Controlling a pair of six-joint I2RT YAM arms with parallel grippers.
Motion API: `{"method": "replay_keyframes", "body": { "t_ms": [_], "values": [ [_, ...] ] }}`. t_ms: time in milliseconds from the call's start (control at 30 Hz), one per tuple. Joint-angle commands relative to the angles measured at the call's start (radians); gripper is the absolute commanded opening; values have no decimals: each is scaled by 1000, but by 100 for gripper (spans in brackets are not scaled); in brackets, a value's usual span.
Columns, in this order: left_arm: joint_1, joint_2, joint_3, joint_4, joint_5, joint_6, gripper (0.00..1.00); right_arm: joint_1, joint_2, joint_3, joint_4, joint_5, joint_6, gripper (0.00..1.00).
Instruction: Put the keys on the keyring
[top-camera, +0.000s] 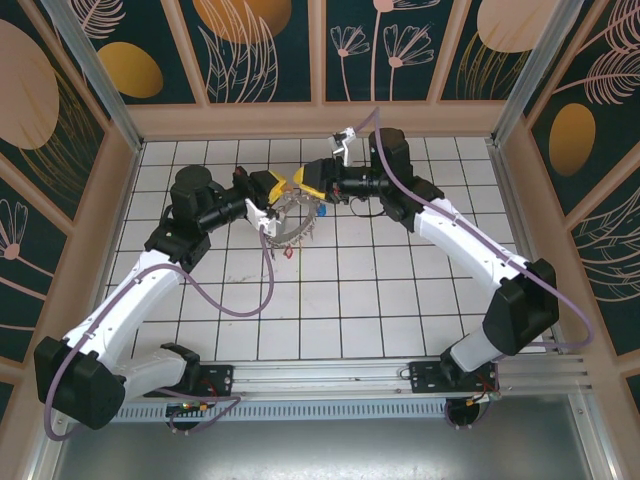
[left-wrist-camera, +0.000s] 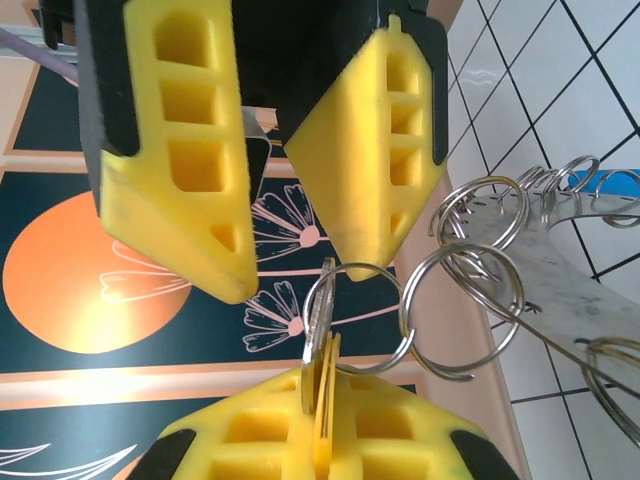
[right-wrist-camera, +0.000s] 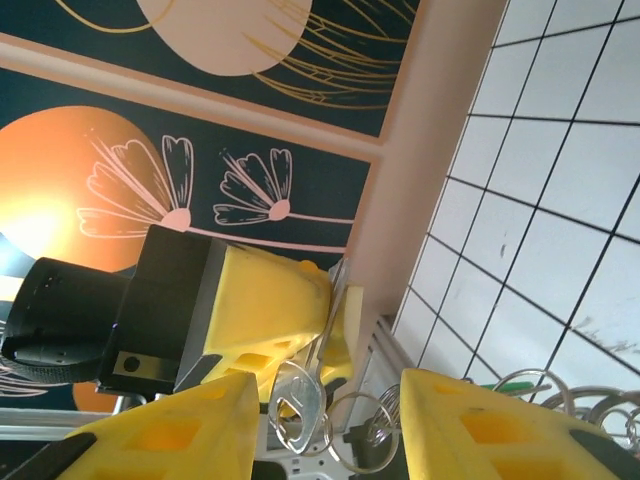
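My left gripper (top-camera: 278, 187) is raised over the tiled floor and shut on the blade of a silver key (left-wrist-camera: 318, 335), pinched between its yellow fingers (left-wrist-camera: 250, 440). The key's head (right-wrist-camera: 300, 412) sticks out toward my right gripper (top-camera: 306, 180), whose jaws stand open around it without touching. A small split ring (left-wrist-camera: 345, 365) hangs at the key's head and links to a second ring (left-wrist-camera: 460, 310). These lead to the keyring (top-camera: 295, 226), a grey coiled loop (left-wrist-camera: 560, 190) hanging below both grippers with other coloured keys (top-camera: 322, 212) on it.
White tiled floor (top-camera: 400, 290) is enclosed by patterned walls (top-camera: 270, 50) with a wooden ledge at the back. A purple cable (top-camera: 265, 290) loops off the left arm over the floor. A metal rail (top-camera: 330, 380) runs along the near edge.
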Motion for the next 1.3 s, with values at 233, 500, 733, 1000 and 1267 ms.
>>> {"method": "replay_keyframes", "body": {
  "t_ms": [233, 500, 733, 1000, 1267],
  "values": [
    [-5, -4, 1, 85, 25, -44, 0, 7, 17, 6, 110, -104, 66, 38],
    [-5, 10, 1, 83, 33, -57, 0, 16, 44, 14, 192, -150, 126, 31],
    [-5, 20, 7, 109, 15, -96, 0, 39, 53, 7, 192, -145, 133, 30],
    [-5, 12, 1, 93, 28, -97, 0, 39, 32, -21, 197, -112, 128, 28],
    [-5, 2, 9, 77, 28, -86, 0, 26, 6, -49, 250, -93, 147, 33]
  ]
}}
